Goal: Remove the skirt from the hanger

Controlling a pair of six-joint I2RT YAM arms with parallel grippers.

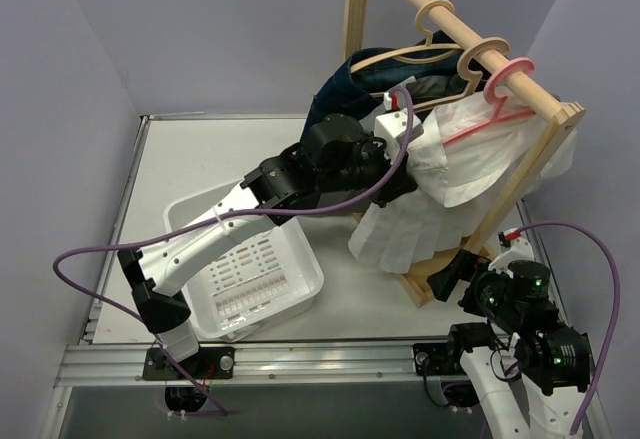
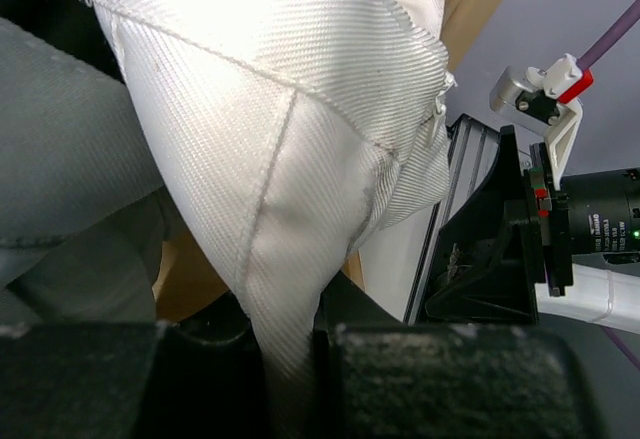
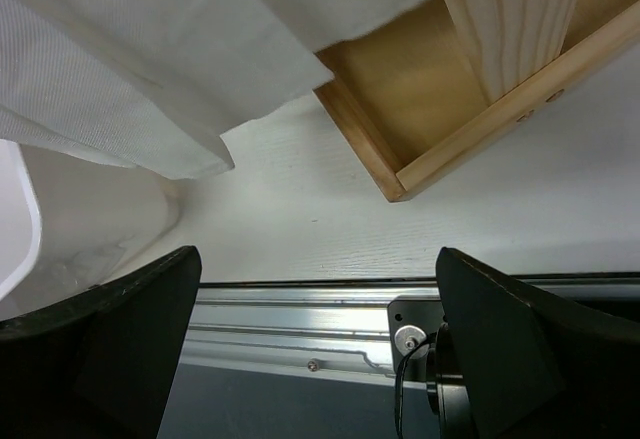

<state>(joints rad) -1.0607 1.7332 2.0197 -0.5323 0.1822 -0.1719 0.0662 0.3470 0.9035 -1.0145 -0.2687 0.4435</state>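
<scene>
While the white skirt (image 1: 478, 154) hangs on the pink hanger (image 1: 493, 83) at the far right, the left gripper (image 2: 290, 359) clamps its cloth, probably to pull it free; the right gripper (image 3: 315, 334) hovers near, jaws apart and empty.

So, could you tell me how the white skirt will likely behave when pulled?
Probably floppy: the skirt drapes in folds and bunches in the left gripper. Likely light, being thin woven cloth. It may drag the pink hanger along.

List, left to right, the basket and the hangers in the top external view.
white basket → wooden hanger with navy garment → second wooden hanger → pink hanger holding the white skirt
</scene>
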